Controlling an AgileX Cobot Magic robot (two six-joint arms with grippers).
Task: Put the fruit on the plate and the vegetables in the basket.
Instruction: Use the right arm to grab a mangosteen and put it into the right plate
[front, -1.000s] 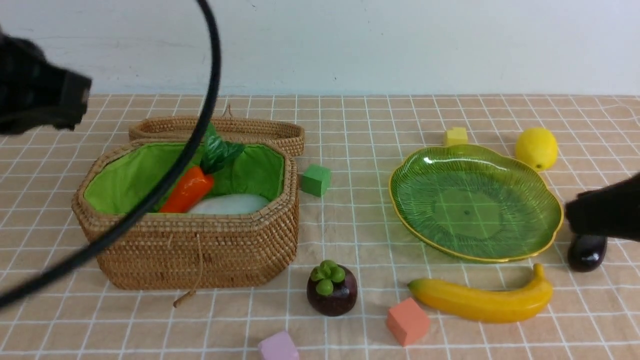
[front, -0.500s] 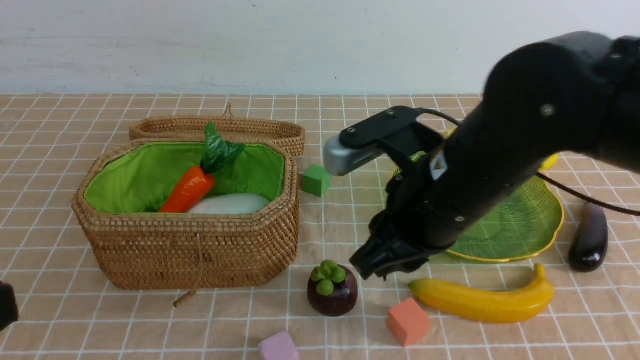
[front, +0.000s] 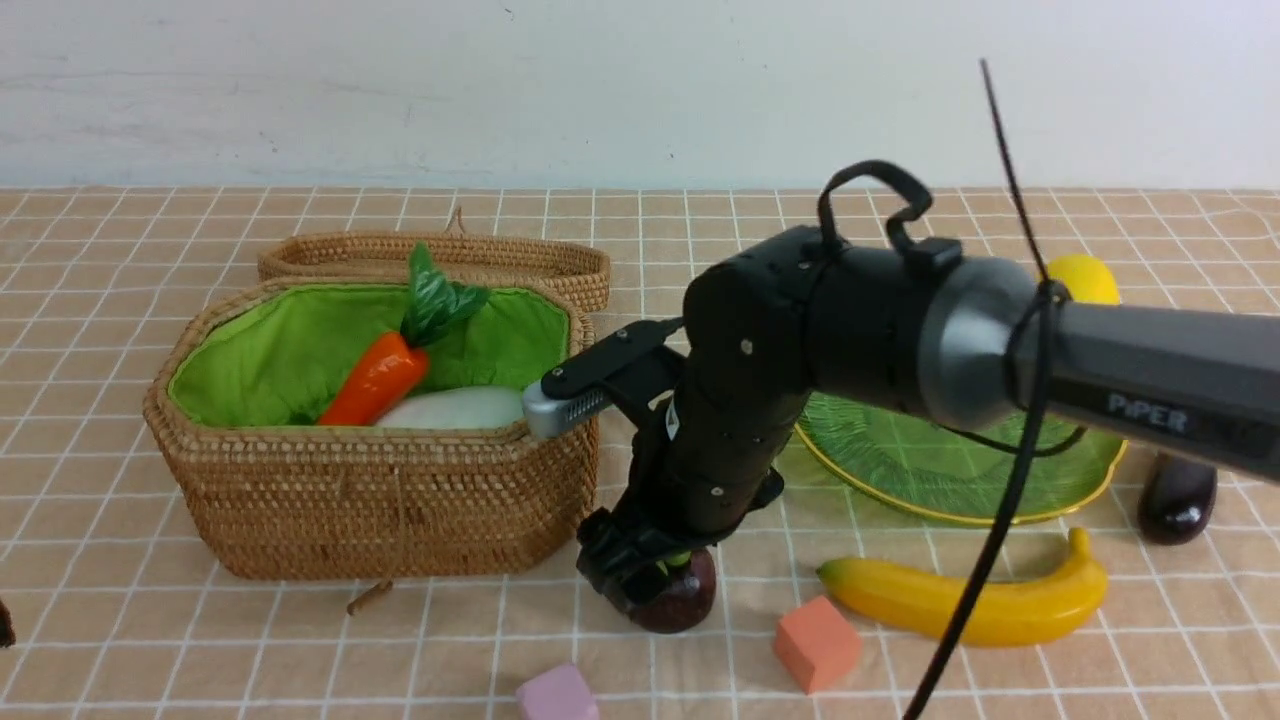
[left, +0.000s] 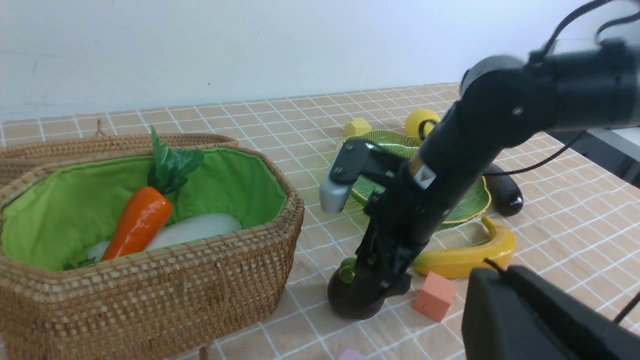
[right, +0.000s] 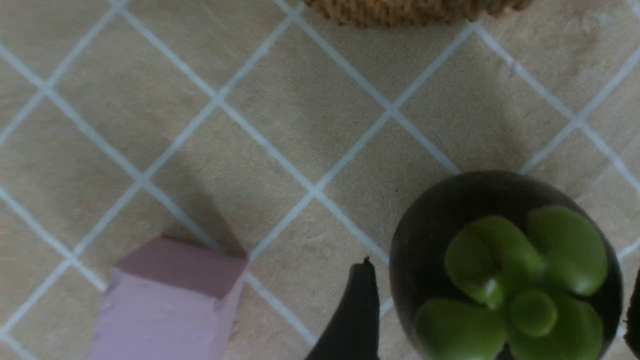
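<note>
Basket (front: 380, 500): carrot (front: 375, 380) and radish (front: 455, 408) inside, so you have two vegetables filed
Plate (front: 900, 470): bare where visible
Banana (front: 900, 592), eggplant (front: 1175, 500), lemon (front: 1080, 278): loose on the bench (front: 700, 250) near the plate, yours to move
Mangosteen (front: 690, 602): on the bench, your right end effector (front: 645, 572) straddling it, fingers (right: 352, 320) apart, not clamped
Left end effector (left: 525, 310): shut, holding nothing

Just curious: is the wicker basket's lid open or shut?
Open. Its lid lies behind the basket, and the carrot and radish show inside.
</note>
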